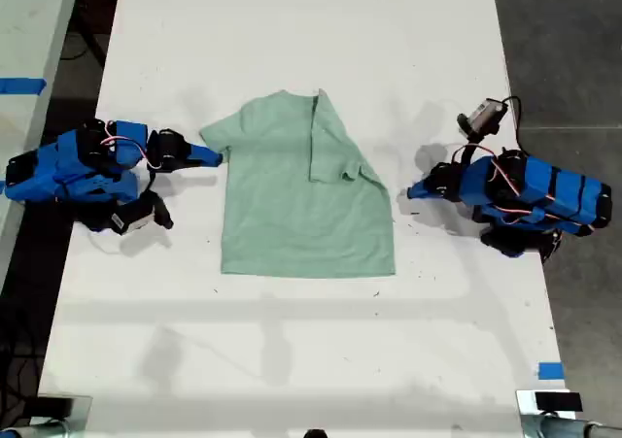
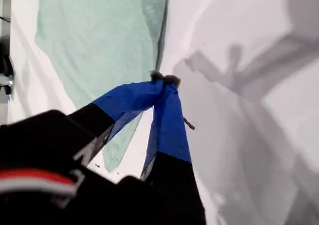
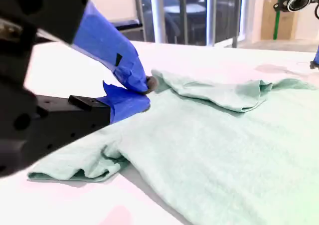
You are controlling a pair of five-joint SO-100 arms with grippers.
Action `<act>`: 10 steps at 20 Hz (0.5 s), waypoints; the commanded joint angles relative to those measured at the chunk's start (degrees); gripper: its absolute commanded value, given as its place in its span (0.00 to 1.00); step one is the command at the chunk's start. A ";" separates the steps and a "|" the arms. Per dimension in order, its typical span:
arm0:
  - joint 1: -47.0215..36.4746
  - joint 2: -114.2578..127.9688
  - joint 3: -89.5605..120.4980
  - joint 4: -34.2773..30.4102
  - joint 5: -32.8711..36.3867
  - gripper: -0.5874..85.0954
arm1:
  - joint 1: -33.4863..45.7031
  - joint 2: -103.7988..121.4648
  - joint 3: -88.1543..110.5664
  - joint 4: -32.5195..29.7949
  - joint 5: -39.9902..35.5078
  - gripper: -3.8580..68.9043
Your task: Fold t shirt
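The pale mint-green t shirt (image 1: 301, 215) lies flat mid-table, one sleeve (image 1: 330, 151) folded inward over the chest. My second gripper (image 1: 216, 155) is on the exterior view's left. It is shut, with its tips at the edge of the spread sleeve. The second wrist view shows its fingertips (image 3: 146, 89) together and low over the t shirt (image 3: 224, 145). My first gripper (image 1: 412, 191), on the exterior view's right, is shut and sits just off the shirt's side edge. The first wrist view shows the tips (image 2: 163, 79) closed beside the t shirt (image 2: 99, 35), holding nothing.
The white table (image 1: 292, 360) runs well past the shirt on all sides. A strip of blue tape (image 1: 550, 370) marks its near corner on the exterior view's right. Dark floor (image 1: 573, 50) lies beyond that edge, and a second table (image 1: 21, 85) stands at the exterior view's left.
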 commanded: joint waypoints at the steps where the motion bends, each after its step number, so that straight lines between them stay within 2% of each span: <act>1: 0.44 0.00 -0.18 -0.26 -0.88 0.00 | -0.18 0.79 3.08 -1.41 -0.26 0.03; 3: -1.14 -4.13 -4.57 -0.88 0.97 0.00 | -0.09 0.79 3.08 -1.41 -0.26 0.03; 5: -5.36 -21.80 -18.46 0.97 6.77 0.01 | 0.00 0.79 3.08 -1.41 -0.18 0.03; 8: -17.05 -51.59 -41.75 6.86 20.13 0.13 | 0.00 0.79 3.08 -1.41 -0.44 0.03; 10: -21.45 -61.35 -50.45 7.47 25.66 0.21 | -0.18 0.79 3.08 -1.41 -0.44 0.03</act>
